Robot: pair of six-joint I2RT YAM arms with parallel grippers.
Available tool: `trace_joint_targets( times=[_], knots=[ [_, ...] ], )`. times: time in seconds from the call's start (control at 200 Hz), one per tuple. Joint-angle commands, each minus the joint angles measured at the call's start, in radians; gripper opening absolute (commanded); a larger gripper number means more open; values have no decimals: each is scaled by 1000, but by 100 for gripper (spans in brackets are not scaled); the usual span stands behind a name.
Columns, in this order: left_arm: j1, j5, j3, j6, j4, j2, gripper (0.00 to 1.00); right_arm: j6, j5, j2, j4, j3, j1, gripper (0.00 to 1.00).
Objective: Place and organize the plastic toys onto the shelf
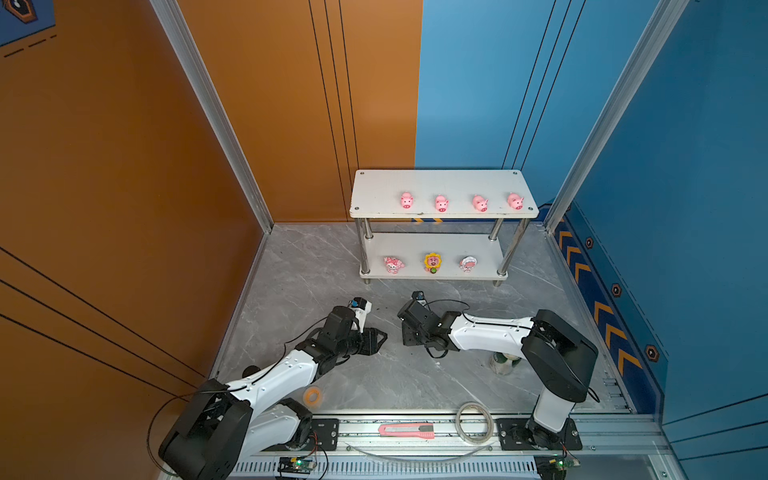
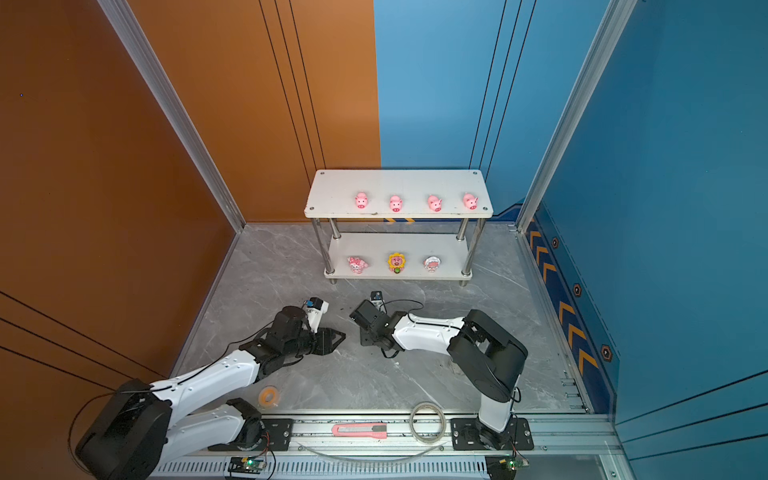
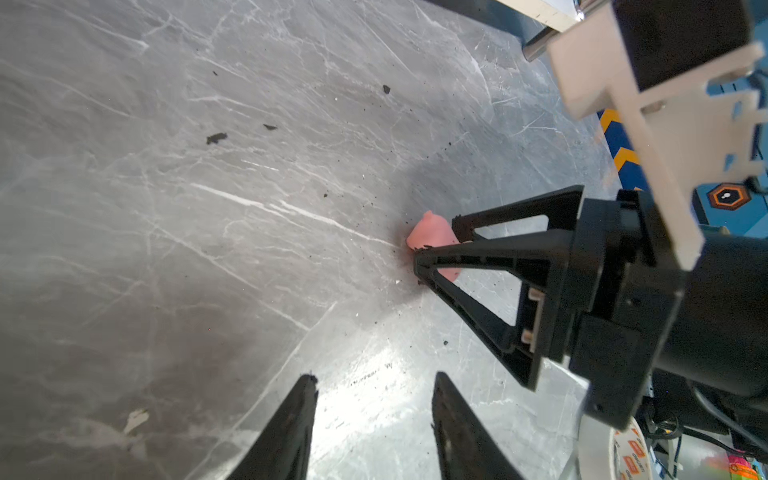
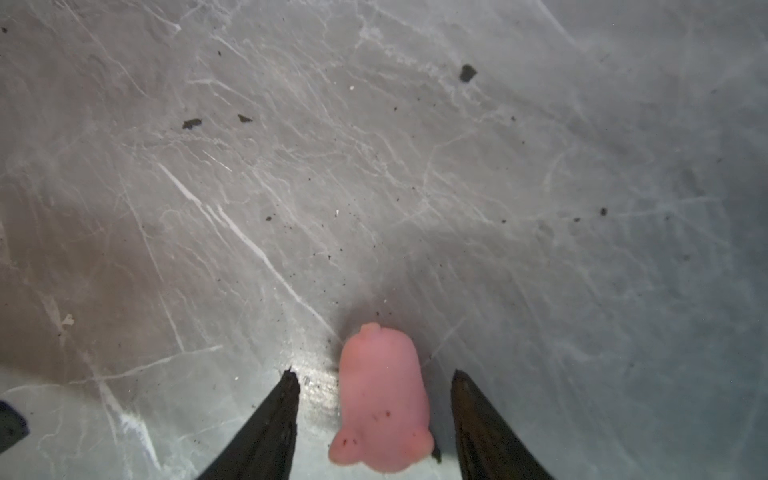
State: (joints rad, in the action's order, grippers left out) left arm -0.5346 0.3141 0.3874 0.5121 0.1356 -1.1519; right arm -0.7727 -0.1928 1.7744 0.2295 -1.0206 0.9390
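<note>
Pickup step: fifth pig lies on the surface, near side of the shelf, untouched between the released right gripper; left gripper released, empty; next likely calls for clenching, then lifting shelfward.

shelf top tier: left end free (four pigs rightward) | floor before shelf: open

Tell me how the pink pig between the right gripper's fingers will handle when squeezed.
The pig looks tiny inside the open right gripper, so probably very light. Its smooth, rounded sides could squirt out of a pinch. Resting loose on the table, it may slide or tip if one finger touches first.
</note>
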Motion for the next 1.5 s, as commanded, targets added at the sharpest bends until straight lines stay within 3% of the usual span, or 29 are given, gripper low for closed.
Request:
trace_joint_targets(
  times=[0.0,0.31,0.546,0.721,1.061,1.497],
  knots=[
    [-34,-1,31,-27,19,-18,48,-21,-54,-80,1,46,-17,63],
    [-227,-146,123,-5,19,-123,54,27,-167,-422,100,235,-122,63],
    [-328,-324,263,39,-48,-296,57,40,-167,-675,135,363,-257,65],
    [-360,-379,344,72,-68,-395,58,54,-143,-820,147,428,-329,66],
    [-374,-472,441,81,-136,-511,57,105,-62,-797,139,434,-368,66],
    [-403,-476,546,36,-172,-605,36,138,-51,-861,149,466,-397,66]
  ],
)
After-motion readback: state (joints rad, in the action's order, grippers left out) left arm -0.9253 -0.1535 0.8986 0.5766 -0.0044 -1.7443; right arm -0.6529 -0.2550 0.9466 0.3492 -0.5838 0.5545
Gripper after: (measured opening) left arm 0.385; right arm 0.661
